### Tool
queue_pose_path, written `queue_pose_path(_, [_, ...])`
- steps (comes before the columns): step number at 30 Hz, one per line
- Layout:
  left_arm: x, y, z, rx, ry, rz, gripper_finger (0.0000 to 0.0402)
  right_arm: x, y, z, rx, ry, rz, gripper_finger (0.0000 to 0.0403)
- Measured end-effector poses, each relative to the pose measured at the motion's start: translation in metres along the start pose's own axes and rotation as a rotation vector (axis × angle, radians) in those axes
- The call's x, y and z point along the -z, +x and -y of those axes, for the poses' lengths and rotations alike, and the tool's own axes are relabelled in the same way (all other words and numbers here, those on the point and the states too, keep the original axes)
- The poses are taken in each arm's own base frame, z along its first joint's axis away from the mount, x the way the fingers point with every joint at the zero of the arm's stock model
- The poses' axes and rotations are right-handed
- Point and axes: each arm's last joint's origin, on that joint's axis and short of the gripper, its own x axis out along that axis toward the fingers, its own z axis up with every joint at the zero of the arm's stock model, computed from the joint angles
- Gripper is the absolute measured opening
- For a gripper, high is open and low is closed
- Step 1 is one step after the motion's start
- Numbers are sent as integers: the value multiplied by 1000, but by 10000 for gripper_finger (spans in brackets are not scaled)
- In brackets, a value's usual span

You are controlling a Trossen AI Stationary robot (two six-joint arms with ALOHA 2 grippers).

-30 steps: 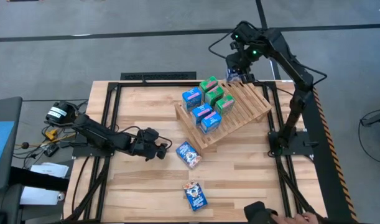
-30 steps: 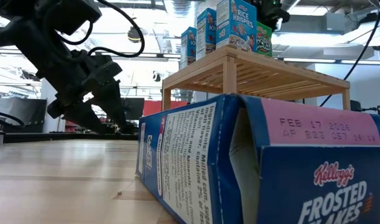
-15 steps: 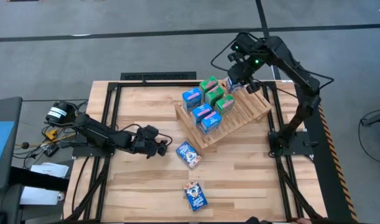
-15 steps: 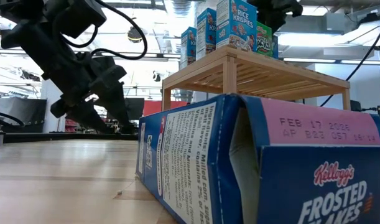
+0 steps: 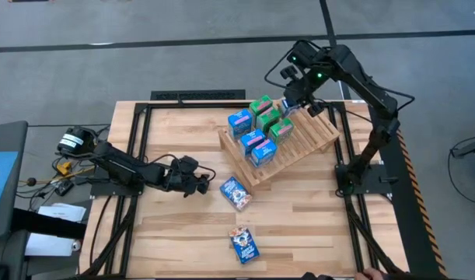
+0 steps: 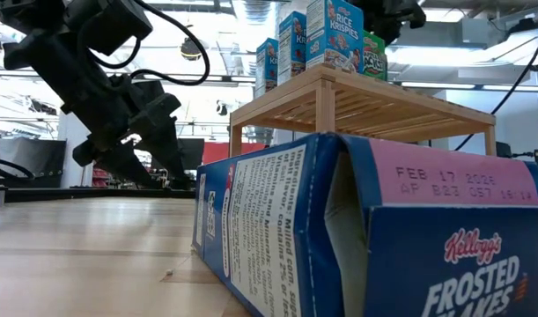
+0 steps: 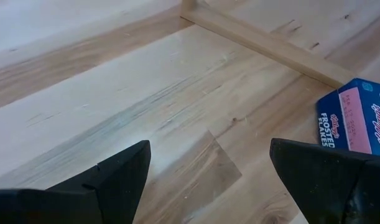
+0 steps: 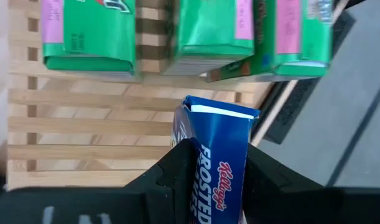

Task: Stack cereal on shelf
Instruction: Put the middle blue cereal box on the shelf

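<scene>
Overhead view first: you have six cereal boxes standing on the slatted shelf, blue ones on its left, green ones at the back. Your right gripper hovers at the shelf's back edge beside the green boxes. Two blue boxes lie flat on the worktop, one just beside your left gripper, another nearer the front edge.

Low view: a Frosted Flakes box fills the foreground, with Rice Krispies boxes upright on the shelf behind it.

Left wrist view: your left gripper's fingers are spread apart over bare wood, holding nothing, a blue box corner nearby.

Right wrist view: your right gripper is clamped on a blue Frosted Flakes box, above the slats near the green boxes.

By my reading, one box is going on and two remain
</scene>
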Motion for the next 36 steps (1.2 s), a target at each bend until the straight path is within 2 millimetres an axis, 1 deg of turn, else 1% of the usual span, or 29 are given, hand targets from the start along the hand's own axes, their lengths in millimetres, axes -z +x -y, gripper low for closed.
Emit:
queue_pose_path(8, [0, 0, -1, -16, 1, 23, 320, 7, 19, 1, -47, 19, -21, 132])
queue_pose_path(15, [-1, 0, -1, -22, 2, 33, 320, 6, 21, 2, -20, 12, -14, 132])
queue_pose_path(21, [-1, 0, -1, -29, 1, 43, 320, 7, 20, 3, 1, 10, -52, 140])
queue_pose_path(24, [-1, 0, -1, -30, 1, 43, 320, 6, 20, 5, 22, 29, -52, 155])
queue_pose_path(31, [-1, 0, -1, -32, 1, 42, 320, 7, 21, 5, 21, 34, -60, 220])
queue_pose_path(33, [-1, 0, -1, -33, 2, 42, 320, 6, 21, 5, 21, 30, -59, 231])
queue_pose_path(36, [-1, 0, -1, -33, 2, 43, 320, 5, 22, 5, 28, 30, -56, 235])
